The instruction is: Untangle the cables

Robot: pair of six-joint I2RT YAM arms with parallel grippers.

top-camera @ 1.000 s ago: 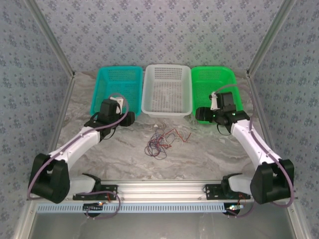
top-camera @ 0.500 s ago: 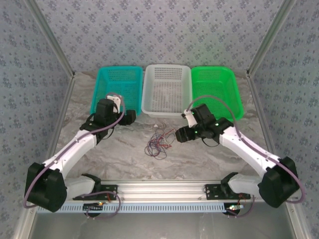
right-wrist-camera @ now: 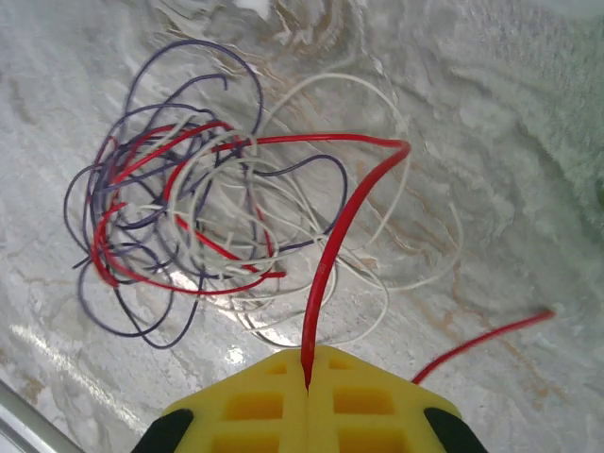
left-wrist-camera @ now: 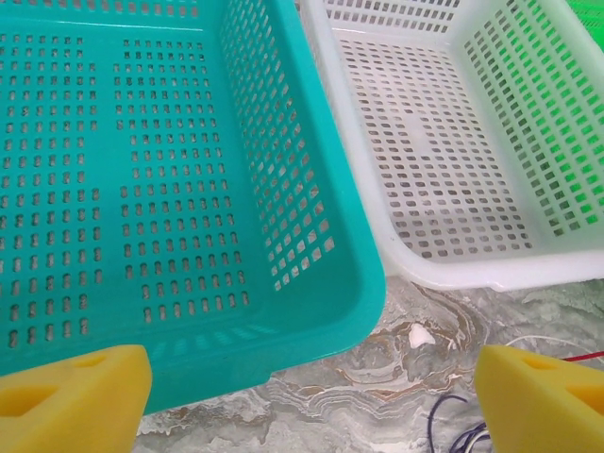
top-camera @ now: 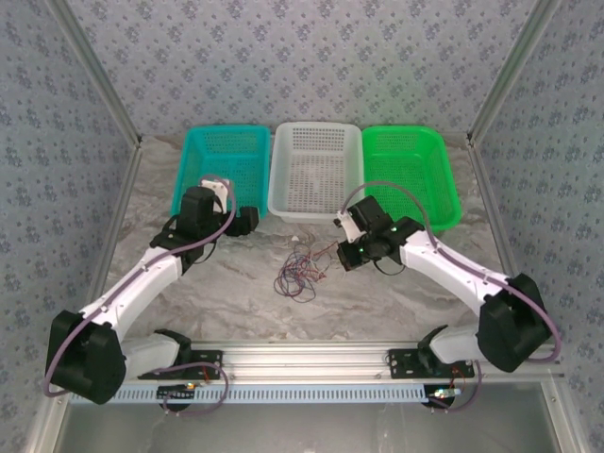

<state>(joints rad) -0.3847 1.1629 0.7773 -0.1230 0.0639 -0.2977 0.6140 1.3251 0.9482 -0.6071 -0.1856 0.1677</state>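
Jaws of the right gripper (right-wrist-camera: 309, 363) are pressed together on the red cable (right-wrist-camera: 332, 247), which leads out of the tangle of red, dark and white cables (right-wrist-camera: 179, 222) lying on the marbled tabletop (right-wrist-camera: 491, 123) just before the white basket (top-camera: 315, 170), while jaws of the left gripper (left-wrist-camera: 307, 401) stand spread beside the teal basket (left-wrist-camera: 142, 189).

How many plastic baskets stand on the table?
3. The teal basket stands at the far left, the white basket in the middle, the green basket at the far right, side by side. None seems hidden.
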